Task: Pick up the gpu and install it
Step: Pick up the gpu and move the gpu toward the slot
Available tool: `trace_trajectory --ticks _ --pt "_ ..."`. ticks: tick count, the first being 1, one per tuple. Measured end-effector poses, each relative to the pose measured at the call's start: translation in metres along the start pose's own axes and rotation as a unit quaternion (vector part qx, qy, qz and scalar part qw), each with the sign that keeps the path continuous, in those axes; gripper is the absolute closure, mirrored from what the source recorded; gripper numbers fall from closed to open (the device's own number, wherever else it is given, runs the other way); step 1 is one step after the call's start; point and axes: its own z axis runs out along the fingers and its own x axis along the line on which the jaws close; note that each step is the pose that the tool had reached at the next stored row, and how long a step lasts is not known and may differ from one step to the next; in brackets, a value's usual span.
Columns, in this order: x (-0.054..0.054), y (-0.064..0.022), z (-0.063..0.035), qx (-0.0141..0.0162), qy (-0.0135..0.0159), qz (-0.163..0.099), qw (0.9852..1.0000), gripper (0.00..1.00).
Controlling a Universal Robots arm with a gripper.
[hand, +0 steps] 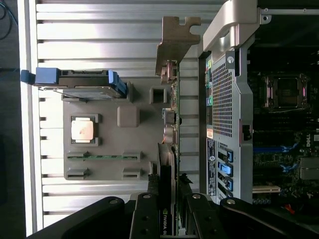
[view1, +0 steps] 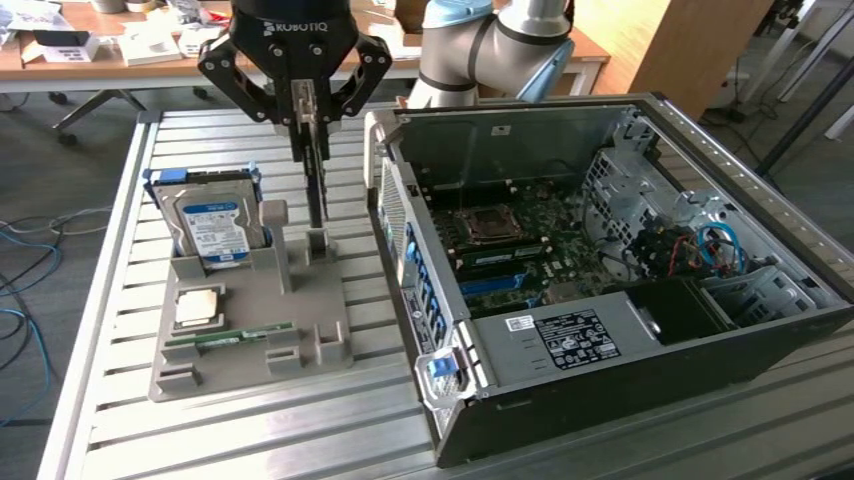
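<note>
pickup looks done — the gripper (view1: 310, 120) clenches the gpu (view1: 318, 185), hanging edge-on at its 6 o'clock over the grey tray (view1: 247, 350), open case (view1: 627, 385) at the exterior view's 3 o'clock — installing calls for careful slot alignment.

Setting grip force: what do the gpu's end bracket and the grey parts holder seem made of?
The end bracket of the gpu: likely sheet metal, dull silver sheen, thin with bent tabs. Grey parts holder: probably matte plastic; even colour, no glare, moulded pockets.

Around my gpu (view1: 318, 180): hard drive (view1: 214, 225) blocks the exterior view's left, case wall (view1: 390, 230) its right, tray posts (view1: 276, 245) below.
</note>
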Motion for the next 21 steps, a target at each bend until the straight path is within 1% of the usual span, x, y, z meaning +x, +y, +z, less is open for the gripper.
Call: trace_trajectory --ticks 5,9,21 --pt "-0.002 0.0001 0.0 0.0 0.0 0.0 1.0 0.73" --pt "-0.006 0.0002 0.0001 0.0 0.0 0.0 1.0 0.73" --pt "-0.026 0.001 0.0006 0.0 0.0 0.0 1.0 0.73"
